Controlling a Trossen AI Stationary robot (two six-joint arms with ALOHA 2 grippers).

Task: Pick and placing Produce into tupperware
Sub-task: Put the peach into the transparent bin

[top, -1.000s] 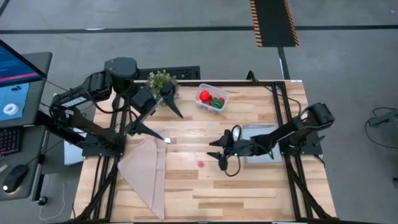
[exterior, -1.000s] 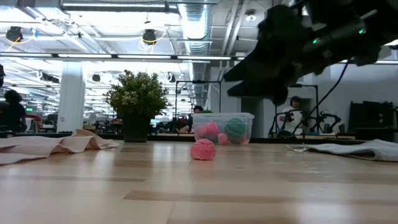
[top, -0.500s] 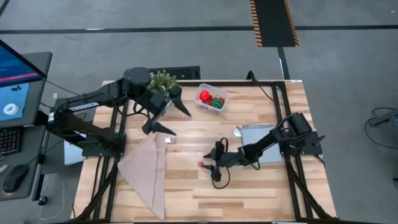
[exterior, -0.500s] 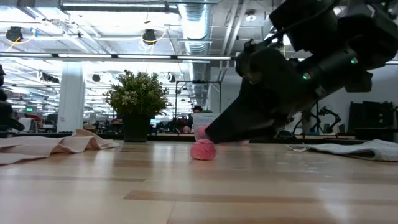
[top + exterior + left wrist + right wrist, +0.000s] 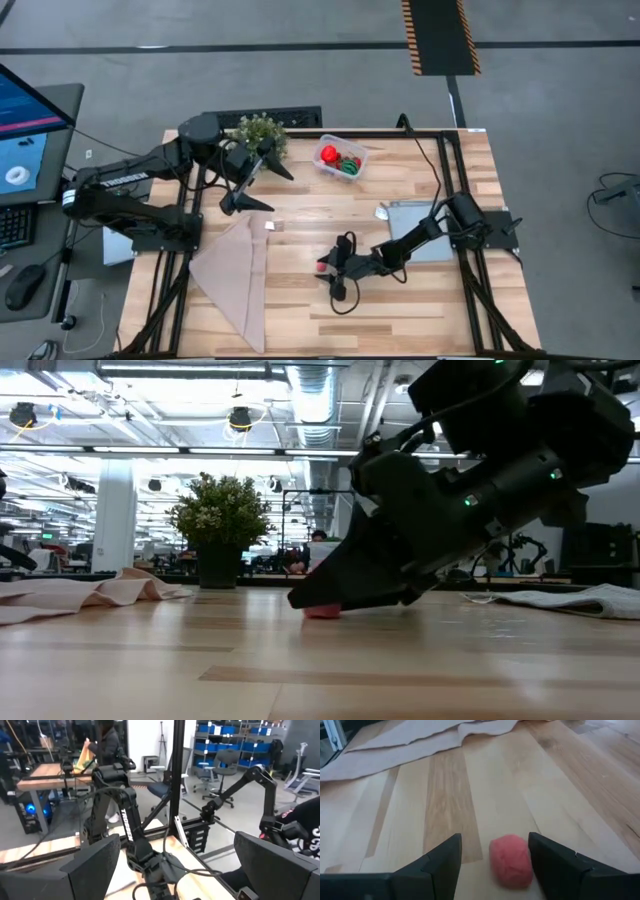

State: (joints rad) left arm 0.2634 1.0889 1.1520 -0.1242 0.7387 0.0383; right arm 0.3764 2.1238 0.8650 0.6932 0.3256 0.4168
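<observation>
change: right arm has stretched out and dropped low over the counter (image 5: 300,310), now bracketing the loose pink piece; left arm has swung back toward the plant.
right gripper (image 5: 492,857): down at counter level near centre, fingers apart to a middling width, one either side of the pink fruit (image 5: 511,860); not closed on it, gap visible only on the left side in the right wrist view.
pink fruit: on bare wood just left of counter centre, between the right fingers; low view shows only its lower edge under the gripper body.
cloth (image 5: 235,270): beige, flat at 8 o'clock of the fruit, near but apart.
grey sheet (image 5: 415,215): at 3 o'clock, partly under the right arm.
left gripper (image 5: 262,185): raised at 11 o'clock, wide, holding nothing, beside the plant (image 5: 260,130).
tupperware (image 5: 341,157): at 12 o'clock near the far edge, well apart from the fruit; holds red pieces and the green ball.
progress: most produce seems already in the tub; judged one loose piece left, grasp not yet made, carry and drop remain.
room: open wood between fruit and tub, nothing in the straight path; left arm sits at 10 o'clock of the tub, could crowd the approach; tub close to the far edge, so little overshoot room.
</observation>
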